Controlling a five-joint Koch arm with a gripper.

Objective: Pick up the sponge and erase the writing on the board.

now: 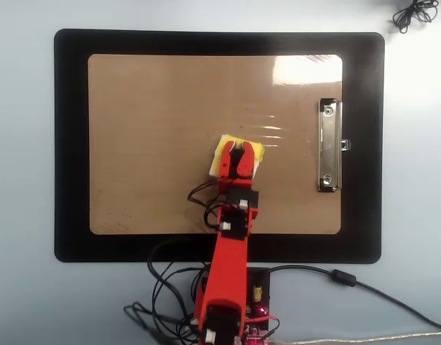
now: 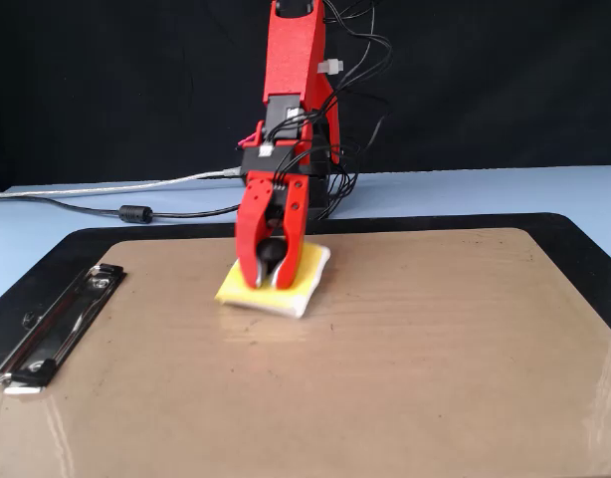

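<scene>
The yellow sponge (image 1: 258, 152) with its white underside lies flat on the tan board (image 1: 149, 129), right of the board's middle in the overhead view. My red gripper (image 1: 236, 148) stands over it, jaws shut on the black knob on the sponge's top. In the fixed view the sponge (image 2: 312, 265) rests on the board (image 2: 385, 378) under the gripper (image 2: 265, 281). No writing shows on the board in either view. The arm covers part of the sponge.
The board's silver clip (image 1: 330, 144) is at its right edge, left in the fixed view (image 2: 57, 324). A black mat (image 1: 70, 144) lies under the board. Cables (image 1: 350, 280) trail from the arm's base (image 1: 235, 316); a coiled cable (image 1: 414, 11) lies at top right.
</scene>
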